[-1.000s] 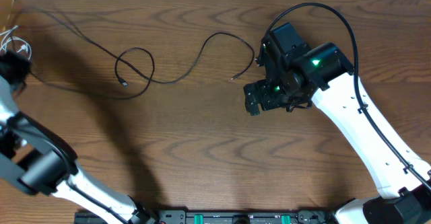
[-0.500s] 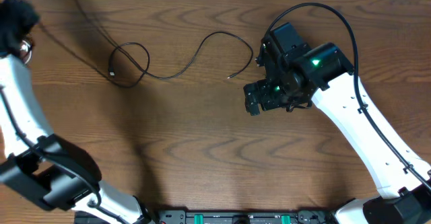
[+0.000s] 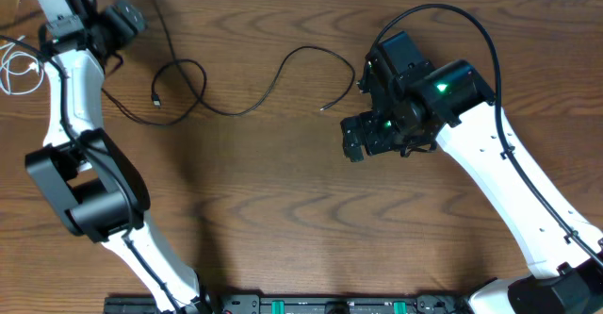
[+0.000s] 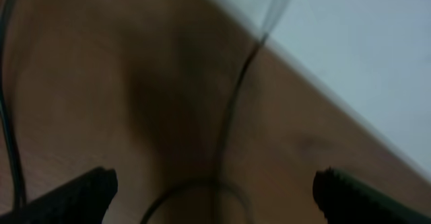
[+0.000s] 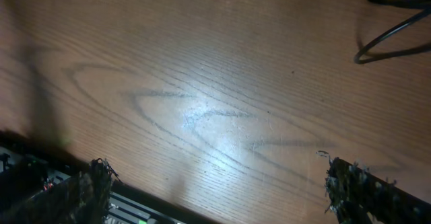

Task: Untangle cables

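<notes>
Two robot arms stand over a wooden desk (image 3: 283, 210) strewn with cables. The left arm (image 3: 71, 97) reaches to the far-left corner. In its wrist view the left gripper (image 4: 214, 180) is released, its fingers (image 4: 81, 197) spread wide, with a blurred strand of black cable passing between them in the picture and untouched by either. The right gripper (image 5: 217, 170) is also released and empty, poised over bare wood right of centre.

The black cable (image 3: 231, 113) lies in the far half of the desk. It forms a loose loop just right of the left arm, then runs in a long wave toward the right arm, ending in a small plug (image 3: 325, 107) near the right arm's wrist. A second plug end (image 3: 155, 100) lies by the loop. Further black strands cross there, and whether they are one cord or two cannot be told. The white cable (image 3: 38, 61) sits in small loops at the far-left edge, left of the left arm.
</notes>
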Controlling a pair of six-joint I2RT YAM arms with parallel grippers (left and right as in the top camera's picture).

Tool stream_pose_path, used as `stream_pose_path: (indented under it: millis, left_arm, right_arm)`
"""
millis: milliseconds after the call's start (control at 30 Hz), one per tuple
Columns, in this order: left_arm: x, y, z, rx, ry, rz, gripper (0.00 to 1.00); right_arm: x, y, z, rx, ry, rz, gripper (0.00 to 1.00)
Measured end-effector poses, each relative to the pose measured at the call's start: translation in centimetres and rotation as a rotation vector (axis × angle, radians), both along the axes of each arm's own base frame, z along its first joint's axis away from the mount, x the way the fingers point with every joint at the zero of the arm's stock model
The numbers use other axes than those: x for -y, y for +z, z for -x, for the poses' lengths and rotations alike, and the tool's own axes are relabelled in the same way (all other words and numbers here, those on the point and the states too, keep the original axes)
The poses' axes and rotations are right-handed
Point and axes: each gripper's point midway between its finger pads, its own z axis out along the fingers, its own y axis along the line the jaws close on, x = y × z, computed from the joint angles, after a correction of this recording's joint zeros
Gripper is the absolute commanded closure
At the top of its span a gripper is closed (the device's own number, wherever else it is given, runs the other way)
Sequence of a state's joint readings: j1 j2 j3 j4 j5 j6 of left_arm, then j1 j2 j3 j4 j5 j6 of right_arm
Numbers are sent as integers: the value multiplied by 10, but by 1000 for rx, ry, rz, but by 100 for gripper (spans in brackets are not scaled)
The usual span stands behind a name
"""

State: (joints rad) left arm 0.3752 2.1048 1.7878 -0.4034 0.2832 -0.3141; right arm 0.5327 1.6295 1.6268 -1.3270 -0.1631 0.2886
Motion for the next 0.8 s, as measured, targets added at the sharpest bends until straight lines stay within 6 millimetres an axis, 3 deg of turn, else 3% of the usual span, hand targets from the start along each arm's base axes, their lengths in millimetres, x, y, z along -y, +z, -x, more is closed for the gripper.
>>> stream_pose_path:
  millis: [100,200,333,433,567,667,800]
  left_arm:
    - [-1,-19,11,-70,3,7,3]
    - [-2,-13,16,-77,2,-4,3]
    - [8,16,19,-26,-35,10,6]
    - [28,51,19,56,-109,51,6]
    - [74,84,28,97,-230,122,7]
    - [119,78,39,32,-335,162,7]
    - [185,51,54,-91,-517,134,7]
  right_arm:
    - [0,0,0,0,0,0,1]
    - [0,0,0,0,0,0,1]
    - [0,0,0,0,0,0,1]
    - [0,0,0,-1,0,0,1]
    - [0,0,0,0,0,0,1]
    - [0,0,0,0,0,0,1]
    - [0,0,0,-1,0,0,1]
